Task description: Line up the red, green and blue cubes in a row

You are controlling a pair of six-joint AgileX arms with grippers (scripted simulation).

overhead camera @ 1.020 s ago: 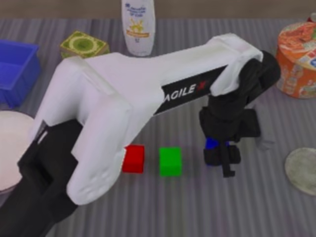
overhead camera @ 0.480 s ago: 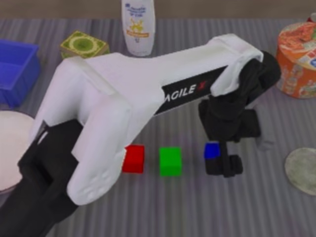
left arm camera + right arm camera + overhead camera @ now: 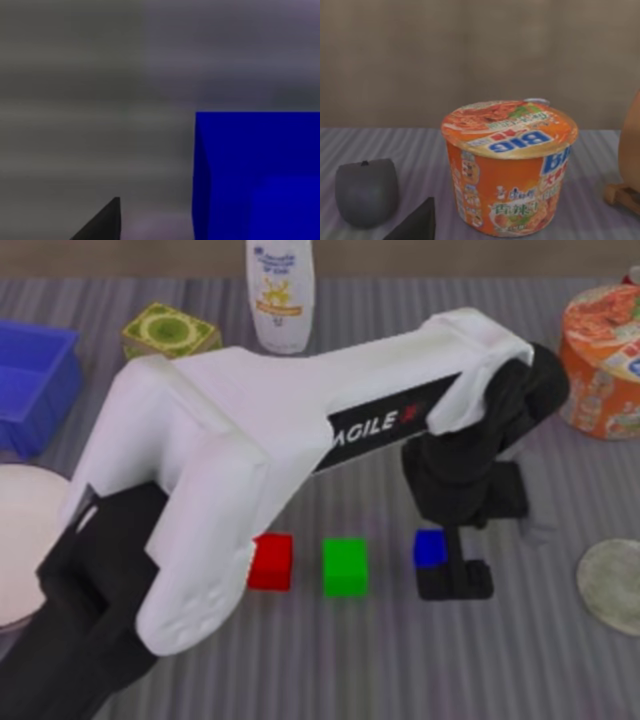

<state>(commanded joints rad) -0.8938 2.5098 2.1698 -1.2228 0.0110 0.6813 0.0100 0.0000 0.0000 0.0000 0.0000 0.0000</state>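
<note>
The left gripper [image 3: 455, 568] is hanging just right of the blue cube [image 3: 429, 547], jaws apart, holding nothing.

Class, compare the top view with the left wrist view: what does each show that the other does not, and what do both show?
Only the top view shows the red cube, the green cube, the left gripper beside the blue cube, a white bottle and a noodle cup. Only the left wrist view shows a dark fingertip close up. Both show the blue cube on the striped table.
</note>
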